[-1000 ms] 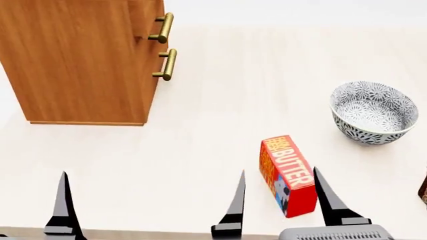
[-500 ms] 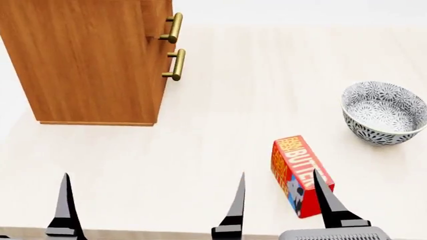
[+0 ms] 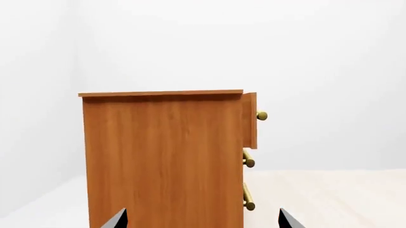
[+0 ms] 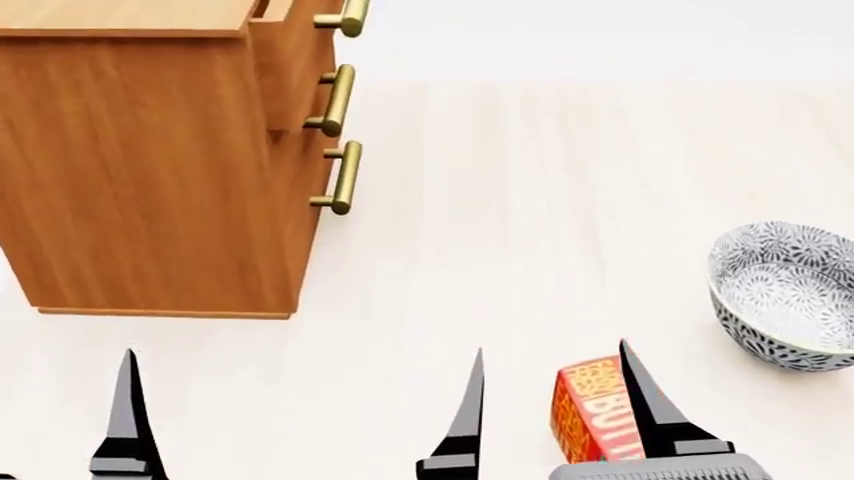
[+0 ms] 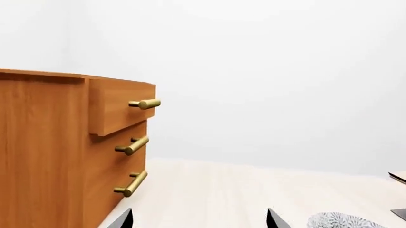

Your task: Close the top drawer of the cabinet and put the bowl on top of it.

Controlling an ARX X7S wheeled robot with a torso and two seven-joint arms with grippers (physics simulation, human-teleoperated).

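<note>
The orange-brown cabinet [image 4: 147,170] stands at the far left, its flat top [image 4: 120,12] just showing. Its top drawer [image 5: 120,108] sticks out a little past the two lower fronts, with its brass handle [image 4: 350,15] forward of theirs. The patterned white bowl [image 4: 787,295] rests upright on the pale surface at the right, apart from both arms; its rim shows in the right wrist view [image 5: 345,221]. My left gripper [image 4: 296,420] is open and empty, short of the cabinet's side [image 3: 165,156]. My right gripper [image 5: 198,221] is open and empty, and one of its fingers [image 4: 647,405] overlaps the butter box.
A red butter box [image 4: 587,410] lies on the pale surface partly behind my right gripper. The two lower drawers, each with its own handle [image 4: 336,100], sit flush. Parts of dark objects [image 5: 398,177] show at the right wrist view's edge.
The head view has shifted: the cabinet's top and top handle have come into sight, and the bowl and butter box now sit lower in frame. Both grippers stay open.
</note>
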